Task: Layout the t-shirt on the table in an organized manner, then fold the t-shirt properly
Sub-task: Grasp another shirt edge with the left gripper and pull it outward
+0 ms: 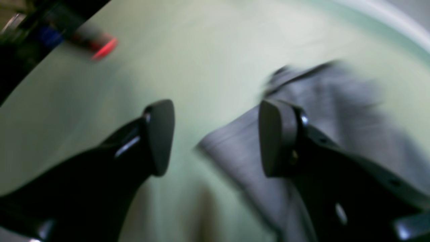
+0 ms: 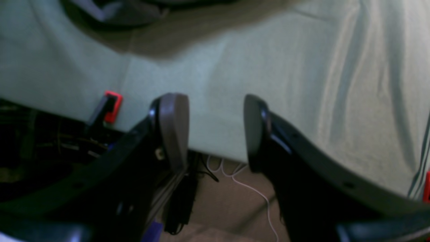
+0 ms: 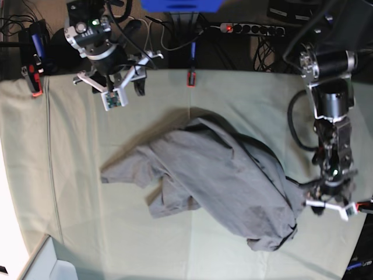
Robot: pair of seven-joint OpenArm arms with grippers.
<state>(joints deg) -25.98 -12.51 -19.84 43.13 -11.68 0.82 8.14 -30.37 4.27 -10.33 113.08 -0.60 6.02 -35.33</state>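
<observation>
The dark grey t-shirt (image 3: 224, 181) lies crumpled in the middle of the table (image 3: 70, 175), one sleeve reaching left and its bulk bunched towards the right. My left gripper (image 3: 319, 191) hovers at the t-shirt's right edge. In the blurred left wrist view its jaws (image 1: 216, 136) are open with nothing between them, and the t-shirt (image 1: 339, 111) lies under and beyond the right finger. My right gripper (image 3: 129, 81) hangs over the table's far edge, away from the t-shirt. Its jaws (image 2: 216, 131) stand open and hold nothing.
Red clamps (image 3: 190, 77) (image 2: 113, 105) pin the pale green cloth at the table's edges, and another shows blurred (image 1: 104, 48). Cables and a power strip (image 3: 250, 28) lie beyond the far edge. A white cord (image 2: 250, 190) runs over the floor below.
</observation>
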